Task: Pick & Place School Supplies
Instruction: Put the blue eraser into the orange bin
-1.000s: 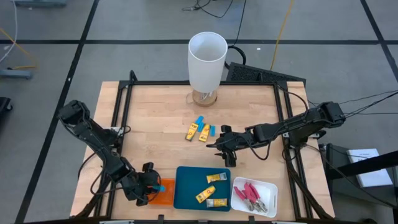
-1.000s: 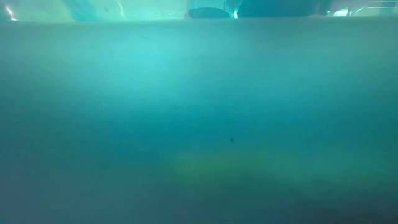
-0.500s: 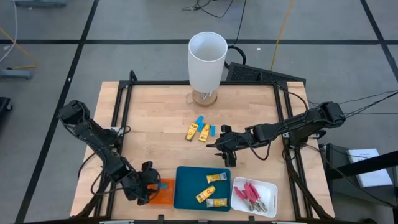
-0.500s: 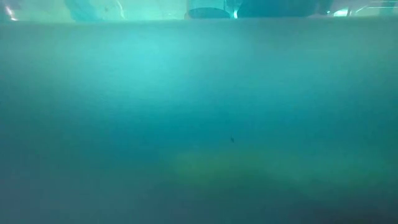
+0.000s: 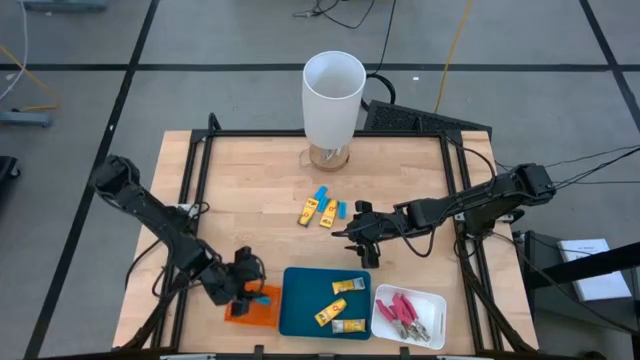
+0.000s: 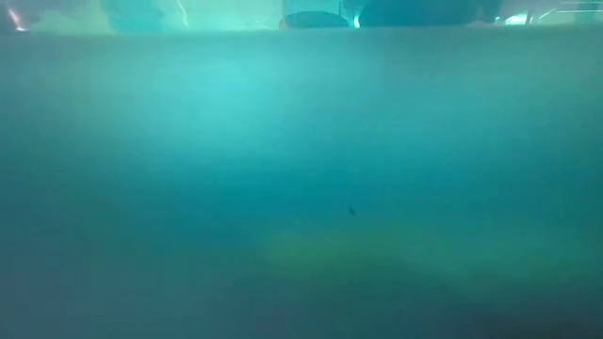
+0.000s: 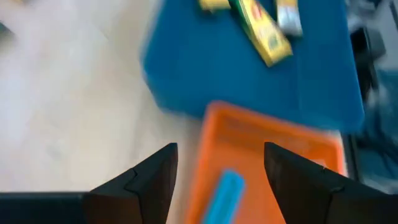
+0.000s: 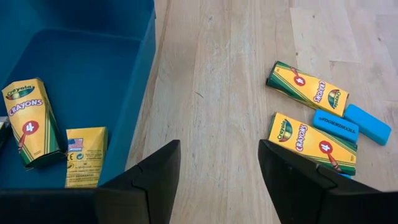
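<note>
Eraser (image 7: 222, 194) in orange tray (image 7: 297, 144), left pincer (image 7: 219, 171) open above.

A blurred teal surface (image 6: 301, 188) fills nearly the whole low view. Only a thin strip along the top edge shows brighter, indistinct shapes (image 6: 316, 17).

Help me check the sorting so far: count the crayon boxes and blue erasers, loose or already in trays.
Crayon boxes: 5 (2 on the table, 3 in the teal tray)
Blue erasers: 4 (3 on the table, 1 in the orange tray)
Total: 9
</note>
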`<state>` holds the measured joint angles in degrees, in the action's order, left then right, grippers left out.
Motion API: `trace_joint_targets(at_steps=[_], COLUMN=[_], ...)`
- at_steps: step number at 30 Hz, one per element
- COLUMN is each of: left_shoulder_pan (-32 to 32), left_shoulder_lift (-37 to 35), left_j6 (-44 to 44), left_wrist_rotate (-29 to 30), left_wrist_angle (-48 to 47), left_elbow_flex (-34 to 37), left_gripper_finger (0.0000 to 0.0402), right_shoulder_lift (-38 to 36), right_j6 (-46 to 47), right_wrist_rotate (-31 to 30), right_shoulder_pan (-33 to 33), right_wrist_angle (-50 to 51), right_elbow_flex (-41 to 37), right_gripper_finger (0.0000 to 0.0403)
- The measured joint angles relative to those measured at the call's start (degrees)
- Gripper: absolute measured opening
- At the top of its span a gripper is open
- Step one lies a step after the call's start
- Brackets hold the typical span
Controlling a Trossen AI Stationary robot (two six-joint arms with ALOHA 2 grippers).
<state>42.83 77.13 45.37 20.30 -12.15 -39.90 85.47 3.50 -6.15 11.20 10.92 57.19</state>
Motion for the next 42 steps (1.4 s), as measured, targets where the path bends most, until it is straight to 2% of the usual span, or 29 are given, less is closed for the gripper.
trace_joint_targets(at_steps=[4, 11, 19, 22, 27, 31, 35, 38, 42], left_shoulder_pan=[-3.8, -10.1, -20.9, -24.9, -29.9, -32.5, -34.1, -34.7, -35.0], left_shoulder_lift=[-2.3, -4.0, -4.0, -4.0, -3.9, -3.7, -3.3, -2.3, -0.7], left_j6=[-4.8, -11.3, -17.9, -19.8, -22.3, -22.7, -22.7, -22.7, -24.1], left_wrist_rotate=[5.1, 5.3, 7.3, 7.5, 7.2, 7.2, 6.7, 5.9, 3.9], left_wrist_angle=[0.1, 0.4, 0.4, 0.4, 0.4, 0.5, 0.7, 1.2, 3.8], left_elbow_flex=[0.0, 0.0, 0.0, 0.0, 0.0, 0.0, 0.0, 0.0, 0.0], left_gripper_finger=[0.0244, 0.0244, 0.0244, 0.0244, 0.0244, 0.0244, 0.0244, 0.0244, 0.0244], right_shoulder_lift=[0.0, 0.3, 0.7, 0.7, 0.7, 0.7, 3.3, 5.5, 9.5], right_j6=[0.0, -1.3, -2.7, -1.4, -0.8, -1.6, 2.8, 3.2, 1.5], right_wrist_rotate=[0.0, -0.7, -8.4, -10.4, -10.2, -7.0, -4.1, -4.3, -4.1], right_shoulder_pan=[-0.4, -0.6, -2.0, -3.4, -8.7, -13.4, -16.8, -17.5, -16.6], right_wrist_angle=[-0.5, -2.4, -4.3, -5.4, -6.6, -7.1, -10.7, -10.4, -14.5], right_elbow_flex=[0.0, 0.0, -1.1, -3.4, -6.5, -7.5, -8.0, -8.2, -8.2], right_gripper_finger=[0.0207, 0.0207, 0.0207, 0.0207, 0.0211, 0.0236, 0.0280, 0.0303, 0.0310])
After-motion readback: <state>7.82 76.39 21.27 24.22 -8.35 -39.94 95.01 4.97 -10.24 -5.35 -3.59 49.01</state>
